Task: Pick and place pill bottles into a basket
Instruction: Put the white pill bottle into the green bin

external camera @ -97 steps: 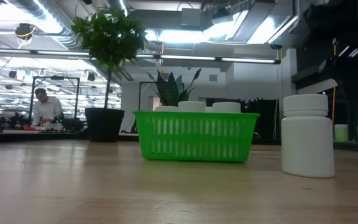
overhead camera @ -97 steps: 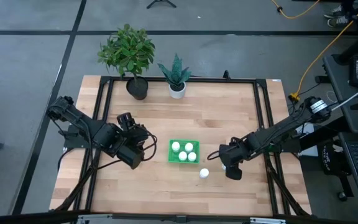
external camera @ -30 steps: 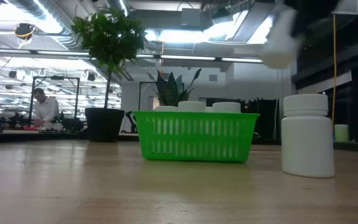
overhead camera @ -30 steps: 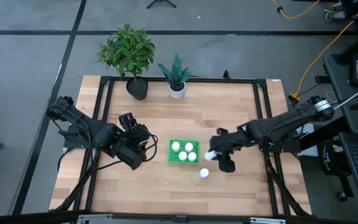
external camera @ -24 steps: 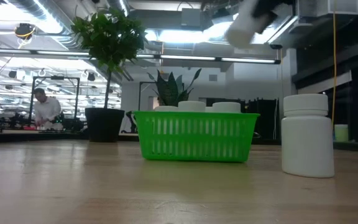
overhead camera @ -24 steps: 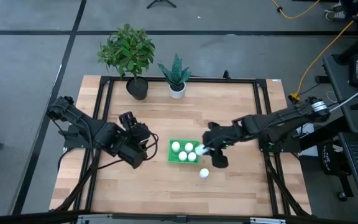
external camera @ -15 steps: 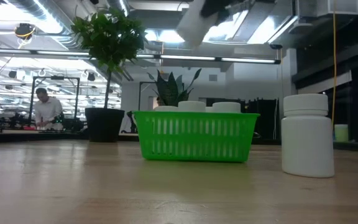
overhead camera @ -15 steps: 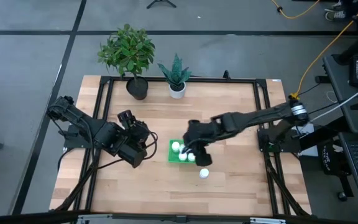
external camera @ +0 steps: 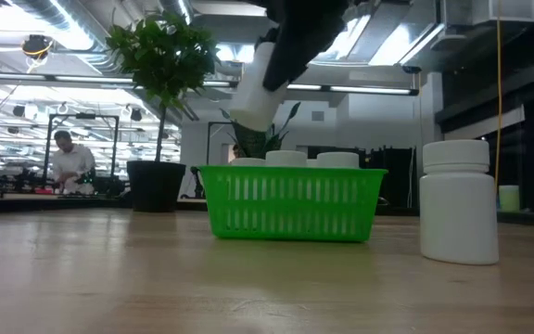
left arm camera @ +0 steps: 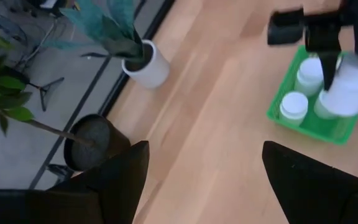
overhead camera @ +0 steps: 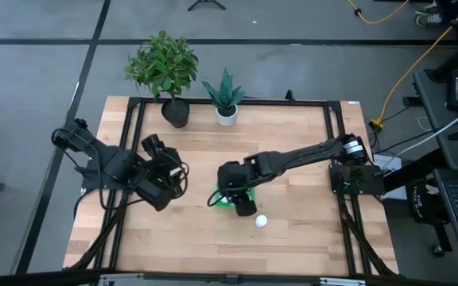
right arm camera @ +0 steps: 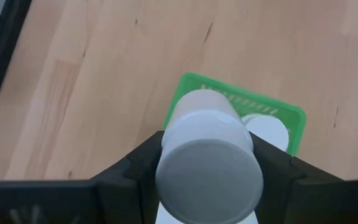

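The green basket (external camera: pixel 290 201) stands at mid table with several white pill bottles (left arm camera: pixel 294 106) upright in it; in the high view my right arm covers most of the basket (overhead camera: pixel 221 202). My right gripper (overhead camera: pixel 233 189) hovers over the basket's left end, shut on another pill bottle (external camera: pixel 258 88), which is clear of the basket. One more pill bottle (overhead camera: pixel 261 221) stands on its base on the table, near and right of the basket. My left gripper (left arm camera: pixel 204 186) (overhead camera: pixel 169 179) is open and empty, left of the basket. My right gripper pinches the pill bottle by its round side (right arm camera: pixel 166 142) between its two fingers (right arm camera: pixel 132 171). The bottle's free end (right arm camera: pixel 207 171) sticks out past the fingertips. The bottle is lifted clear and tilted, its free end slanting down toward the basket (right arm camera: pixel 241 102).
A leafy plant in a dark pot (overhead camera: pixel 173 111) and a spiky plant in a white pot (overhead camera: pixel 227 115) stand at the table's far edge. A black frame (overhead camera: pixel 336 151) runs along the table's sides. Bare wood lies near the front edge.
My right gripper has carried the pill bottle toward the table's left, from right of the basket across to above its left end, and has risen a little; the bottle has stayed tilted and clear. My left gripper has risen a little.
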